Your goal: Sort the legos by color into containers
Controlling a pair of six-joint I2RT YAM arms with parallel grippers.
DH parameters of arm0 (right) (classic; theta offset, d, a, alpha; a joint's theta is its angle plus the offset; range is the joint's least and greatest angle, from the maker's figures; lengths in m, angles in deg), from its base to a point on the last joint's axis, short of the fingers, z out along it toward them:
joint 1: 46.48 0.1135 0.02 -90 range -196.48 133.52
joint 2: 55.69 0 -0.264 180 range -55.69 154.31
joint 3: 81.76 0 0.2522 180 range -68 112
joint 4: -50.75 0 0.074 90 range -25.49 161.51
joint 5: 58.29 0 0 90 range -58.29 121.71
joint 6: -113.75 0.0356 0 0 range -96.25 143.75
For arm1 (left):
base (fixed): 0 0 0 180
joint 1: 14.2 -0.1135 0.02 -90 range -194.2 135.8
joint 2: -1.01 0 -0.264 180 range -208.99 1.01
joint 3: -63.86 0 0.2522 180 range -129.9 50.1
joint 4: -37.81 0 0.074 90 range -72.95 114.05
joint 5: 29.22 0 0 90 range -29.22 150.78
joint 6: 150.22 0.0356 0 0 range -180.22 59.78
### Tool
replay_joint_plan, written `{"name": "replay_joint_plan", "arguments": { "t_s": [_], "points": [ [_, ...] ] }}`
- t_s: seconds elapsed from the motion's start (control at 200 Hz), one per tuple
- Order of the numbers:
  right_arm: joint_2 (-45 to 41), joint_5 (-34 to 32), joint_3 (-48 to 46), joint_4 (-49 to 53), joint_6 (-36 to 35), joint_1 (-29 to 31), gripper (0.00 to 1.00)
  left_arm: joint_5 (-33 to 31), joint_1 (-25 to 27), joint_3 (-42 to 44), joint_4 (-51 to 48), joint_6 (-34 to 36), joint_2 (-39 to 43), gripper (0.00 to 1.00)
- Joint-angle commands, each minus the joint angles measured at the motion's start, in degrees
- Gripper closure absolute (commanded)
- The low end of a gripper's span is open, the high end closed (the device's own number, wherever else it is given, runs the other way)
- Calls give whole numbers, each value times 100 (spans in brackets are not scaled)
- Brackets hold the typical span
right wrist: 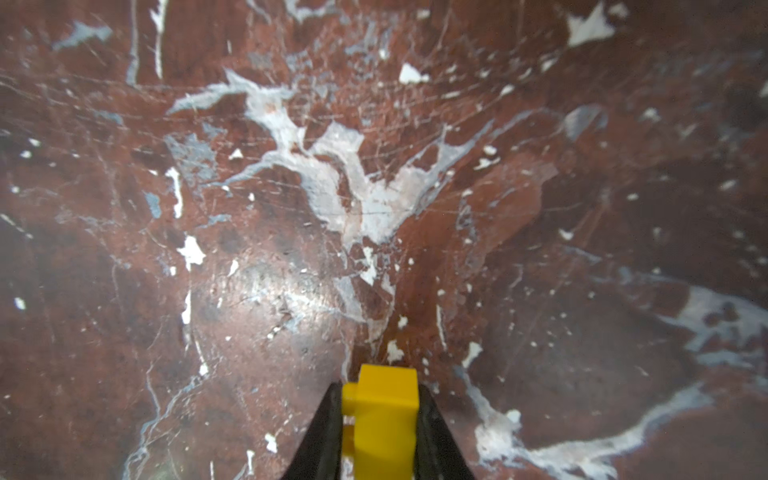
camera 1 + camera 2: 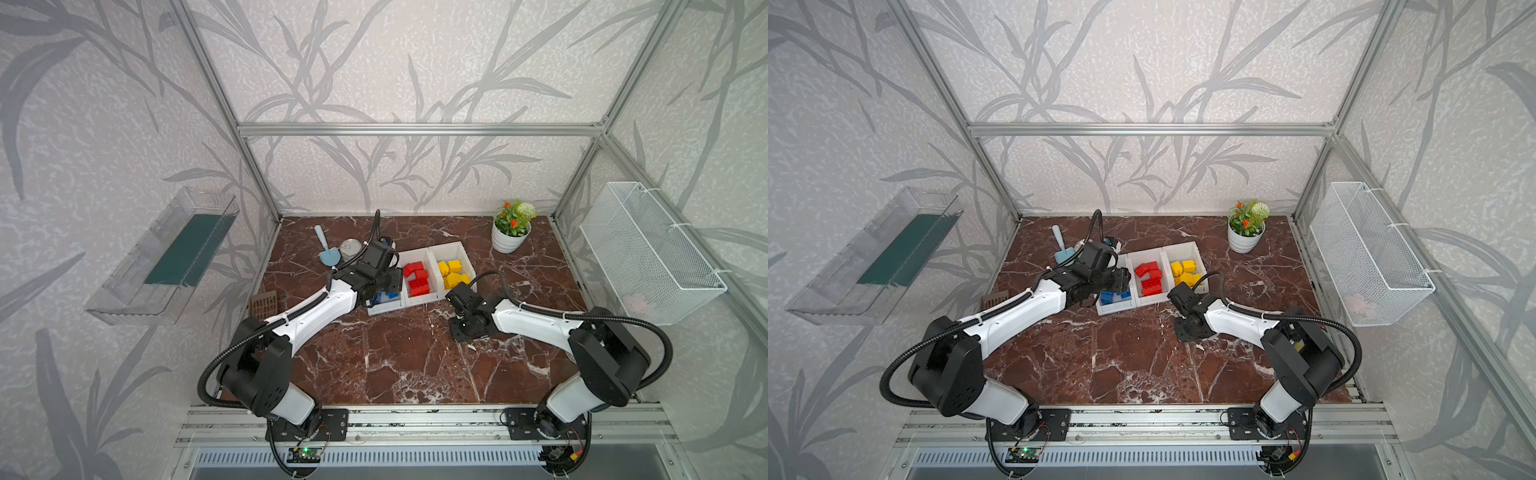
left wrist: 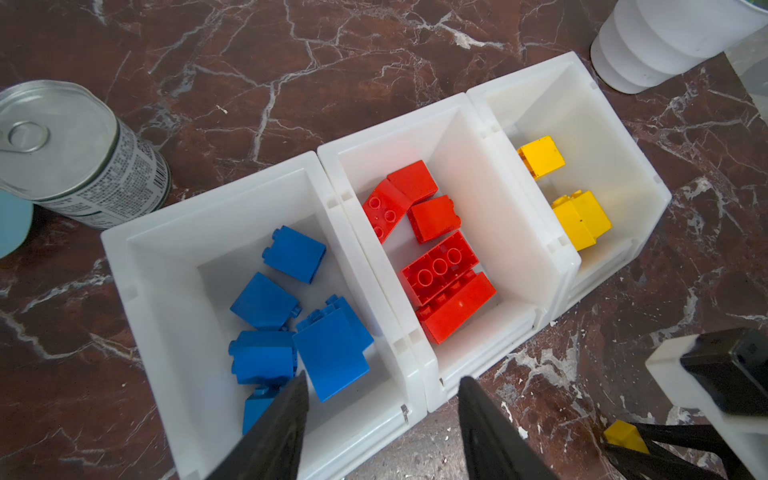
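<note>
Three white containers (image 3: 208,199) stand joined in a row at the back middle of the table (image 2: 446,246). Blue legos (image 3: 328,349) lie in the left one, red legos (image 3: 440,266) in the middle one and yellow legos (image 3: 582,220) in the right one. My left gripper (image 3: 382,380) hangs open over the low front of the blue container, nothing between its fingers. My right gripper (image 1: 380,390) is shut on a small yellow lego (image 1: 386,415), low over the marble in front of the containers (image 2: 471,326). The left wrist view also shows that yellow lego (image 3: 623,434).
A tin can (image 3: 79,166) and a light blue scoop (image 2: 326,249) sit left of the containers. A white flower pot (image 2: 511,232) stands at the back right and a brown grid piece (image 2: 264,305) by the left edge. A wire basket (image 2: 652,253) and a clear tray (image 2: 166,257) hang on the side walls.
</note>
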Motion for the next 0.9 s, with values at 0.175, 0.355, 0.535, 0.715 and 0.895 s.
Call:
{"name": "replay_joint_plan", "arguments": {
  "t_s": [0.175, 0.355, 0.535, 0.715, 0.895],
  "points": [
    [-147, -150, 1777, 229, -1276, -842, 75, -324, -79, 329, 113, -99, 640, 39],
    [1037, 211, 3163, 326, -1496, -1331, 75, -466, -114, 615, 56, -145, 1053, 38],
    [2028, 211, 4229, 671, -1595, -1466, 72, -679, -196, 938, -66, -172, 1567, 37],
    [2038, 51, 4345, 688, -1520, -1485, 36, -882, -346, 1275, -101, -233, 2083, 36],
    [1516, -98, 4047, 510, -1567, -1527, 28, -971, -472, 1567, 89, -308, 2399, 36]
  ]
}}
